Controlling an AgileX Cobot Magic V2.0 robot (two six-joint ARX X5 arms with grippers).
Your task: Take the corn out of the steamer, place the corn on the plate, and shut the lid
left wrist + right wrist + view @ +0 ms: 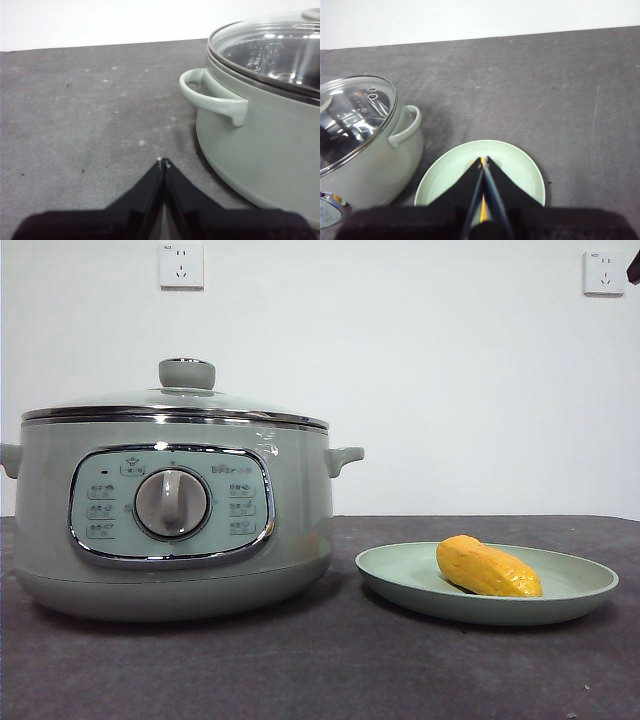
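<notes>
Corn point(487, 567) lies on its side in the plate point(580, 592), tilted, one end toward the rim; plate sits on the table point(330, 670) just beside the steamer point(170, 530), apart from it. Lid point(175, 405) is seated on the steamer rim, knob point(186, 373) upright; through the glass the pot shows bare steel. Judged state: all three steps look complete. Left gripper point(164, 161) hangs low near the steamer's side handle point(212, 95), jaws pressed together, holding nothing. Right gripper point(483, 160) hovers above the plate, jaws pressed together and empty, a sliver of yellow corn visible behind them. Handling estimate: corn looks smooth, stubby and light, likely to roll or slip; best pinched across its thick middle, not the tapered ends. Lid is glass, fragile, probably moderately heavy; the knob is the only sensible hold. Surroundings: grey table, white wall with two sockets point(181, 265). Nothing stands between plate and steamer; the steamer handle nearest the plate is the closest obstacle.
</notes>
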